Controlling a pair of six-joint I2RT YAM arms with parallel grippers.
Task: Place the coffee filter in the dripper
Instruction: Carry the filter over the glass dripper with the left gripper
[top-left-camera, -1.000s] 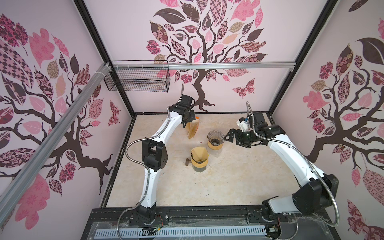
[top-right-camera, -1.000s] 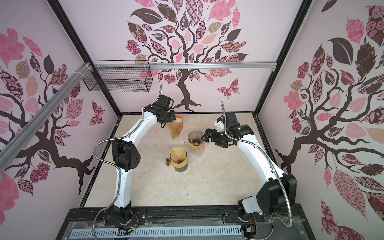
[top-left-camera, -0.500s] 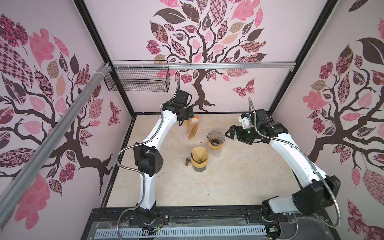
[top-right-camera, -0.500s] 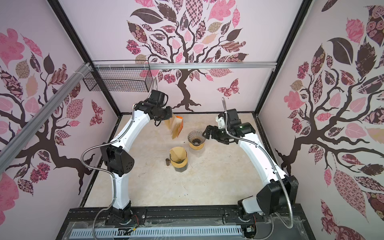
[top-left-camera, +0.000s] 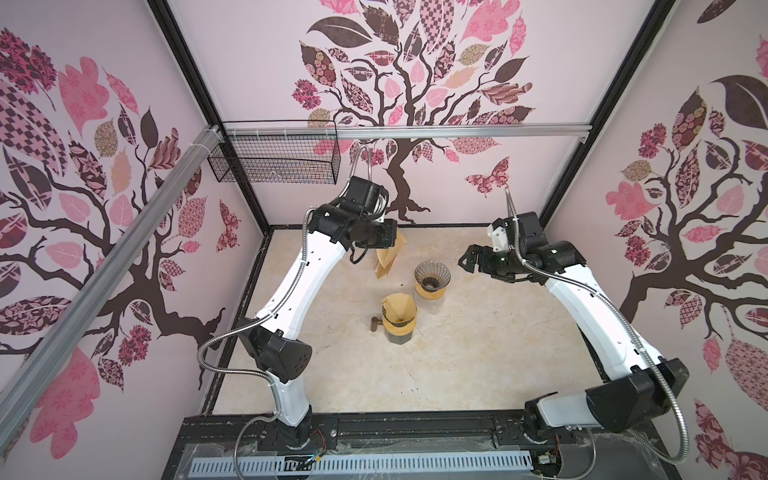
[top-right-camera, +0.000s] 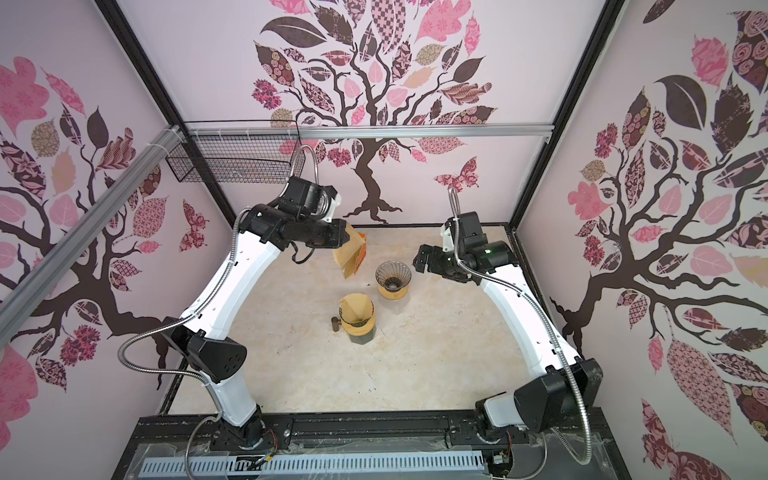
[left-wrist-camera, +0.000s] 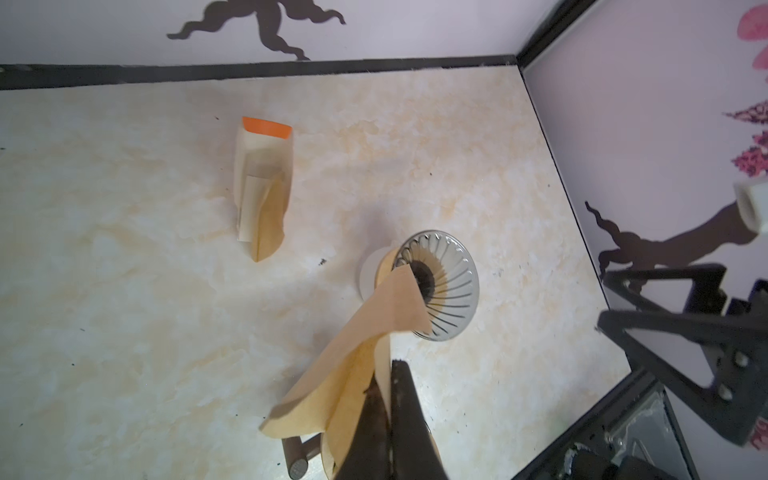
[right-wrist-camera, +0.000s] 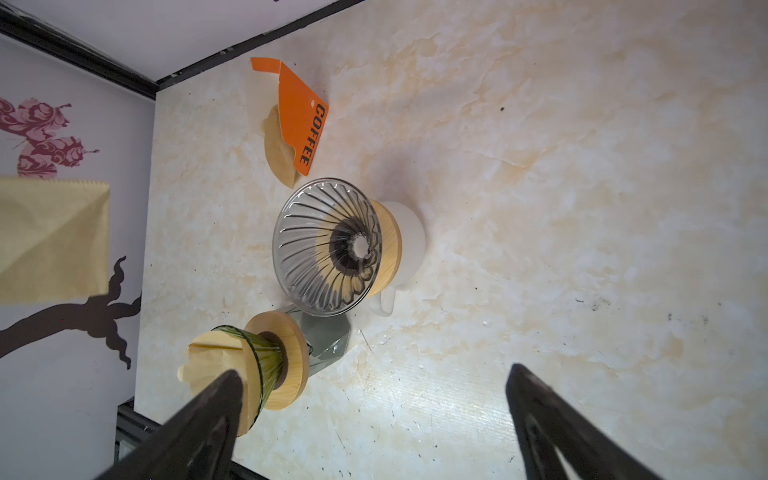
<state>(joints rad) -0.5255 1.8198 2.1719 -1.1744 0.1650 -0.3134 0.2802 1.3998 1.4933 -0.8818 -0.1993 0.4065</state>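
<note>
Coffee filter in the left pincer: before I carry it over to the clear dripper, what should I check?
1. Grip: ok. The left pincer is shut on the coffee filter.
2. Target empty: ok. The clear dripper holds nothing.
3. Target steady: ok. It stands upright on its white mug.
4. Path clear: ok. The right pincer is open and apart from the dripper.
5. Filter above the target: not ok. In both top views the left pincer is off to the dripper's left.
6. Filter opened into a cone: cannot tell.
</note>
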